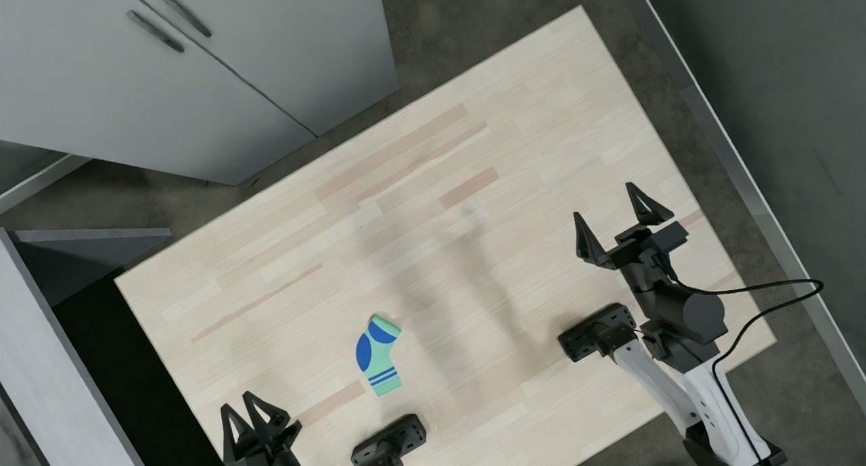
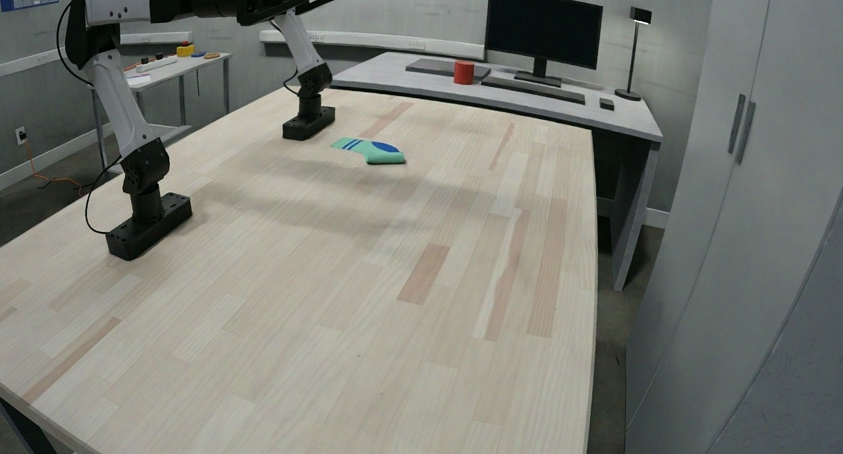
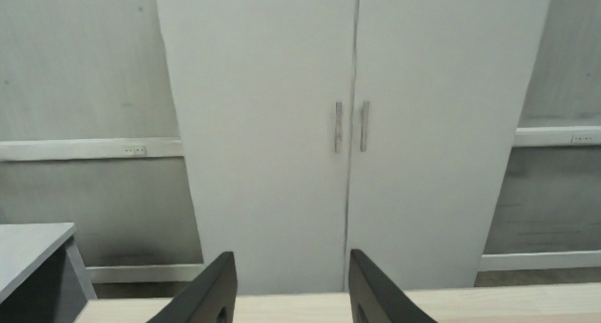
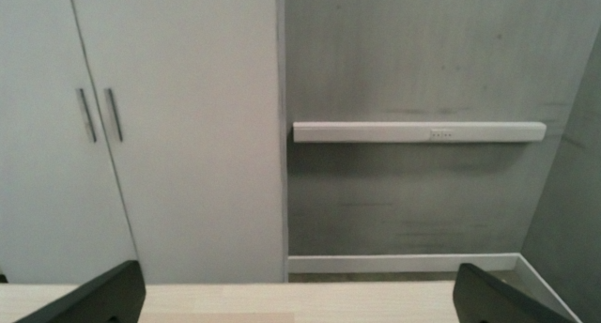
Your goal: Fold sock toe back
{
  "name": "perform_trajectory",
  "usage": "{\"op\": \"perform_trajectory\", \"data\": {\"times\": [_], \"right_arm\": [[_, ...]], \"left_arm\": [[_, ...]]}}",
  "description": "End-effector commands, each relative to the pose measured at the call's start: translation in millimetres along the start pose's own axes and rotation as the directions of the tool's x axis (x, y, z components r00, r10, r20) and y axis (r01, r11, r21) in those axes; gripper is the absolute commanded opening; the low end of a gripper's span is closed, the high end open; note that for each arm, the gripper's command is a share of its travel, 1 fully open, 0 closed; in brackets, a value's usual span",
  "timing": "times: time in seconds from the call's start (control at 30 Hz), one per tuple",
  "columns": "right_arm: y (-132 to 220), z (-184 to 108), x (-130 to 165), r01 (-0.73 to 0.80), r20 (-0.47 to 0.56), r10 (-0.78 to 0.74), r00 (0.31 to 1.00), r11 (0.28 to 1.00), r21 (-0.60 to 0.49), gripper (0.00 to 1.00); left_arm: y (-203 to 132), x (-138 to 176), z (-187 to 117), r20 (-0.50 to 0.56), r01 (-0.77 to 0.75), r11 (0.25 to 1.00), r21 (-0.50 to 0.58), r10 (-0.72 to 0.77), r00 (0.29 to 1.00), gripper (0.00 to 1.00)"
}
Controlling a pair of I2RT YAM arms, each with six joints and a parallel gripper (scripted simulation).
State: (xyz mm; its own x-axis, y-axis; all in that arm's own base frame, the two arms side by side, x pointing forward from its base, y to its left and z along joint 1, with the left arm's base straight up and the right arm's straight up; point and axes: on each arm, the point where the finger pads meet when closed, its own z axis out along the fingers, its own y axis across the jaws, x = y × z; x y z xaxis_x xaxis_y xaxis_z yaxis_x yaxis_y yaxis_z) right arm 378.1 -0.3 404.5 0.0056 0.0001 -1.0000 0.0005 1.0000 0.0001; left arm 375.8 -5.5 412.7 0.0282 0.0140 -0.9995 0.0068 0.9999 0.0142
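Observation:
The mint green sock [image 1: 379,359] [image 2: 370,149] lies on the table [image 1: 532,130] [image 2: 330,333]. Its striped cuff [image 1: 383,383] points toward the arm bases. The toe end is folded back on the foot: the blue toe patch [image 1: 382,332] faces up, its rounded side toward the blue heel patch [image 1: 363,352] [image 2: 386,147]. The fold edge looks rounded and slightly raised. My left gripper [image 1: 235,400] [image 3: 292,266] is partly open and empty, raised off to the cuff side, away from the sock. My right gripper [image 1: 602,199] [image 4: 299,278] is wide open and empty, high above the table's right end.
The left arm's base [image 1: 389,439] [image 2: 308,122] stands near the cuff. The right arm's base [image 1: 596,332] [image 2: 149,226] stands farther along the same table edge. A desk [image 2: 500,94] with a monitor [image 2: 543,28] and a red cup [image 2: 463,72] is beyond the table.

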Motion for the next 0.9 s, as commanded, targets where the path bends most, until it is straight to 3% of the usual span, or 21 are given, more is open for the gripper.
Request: {"op": "perform_trajectory", "data": {"times": [0.0, 0.87], "right_arm": [[-4.4, -6.5, -35.7, 0.015, 0.101, -0.018, 0.995, 1.000, 0.025, 1.00], [-3.4, -4.9, -33.3, 0.015, 0.095, -0.017, 0.995, 1.000, 0.022, 1.00]], "left_arm": [[-2.1, 2.0, -7.6, -0.017, 0.018, 1.000, -0.005, -0.019, 1.000, 0.38], [3.4, -2.2, -8.9, -0.003, 0.019, 1.000, -0.019, -0.019, 1.000, 0.38]]}}
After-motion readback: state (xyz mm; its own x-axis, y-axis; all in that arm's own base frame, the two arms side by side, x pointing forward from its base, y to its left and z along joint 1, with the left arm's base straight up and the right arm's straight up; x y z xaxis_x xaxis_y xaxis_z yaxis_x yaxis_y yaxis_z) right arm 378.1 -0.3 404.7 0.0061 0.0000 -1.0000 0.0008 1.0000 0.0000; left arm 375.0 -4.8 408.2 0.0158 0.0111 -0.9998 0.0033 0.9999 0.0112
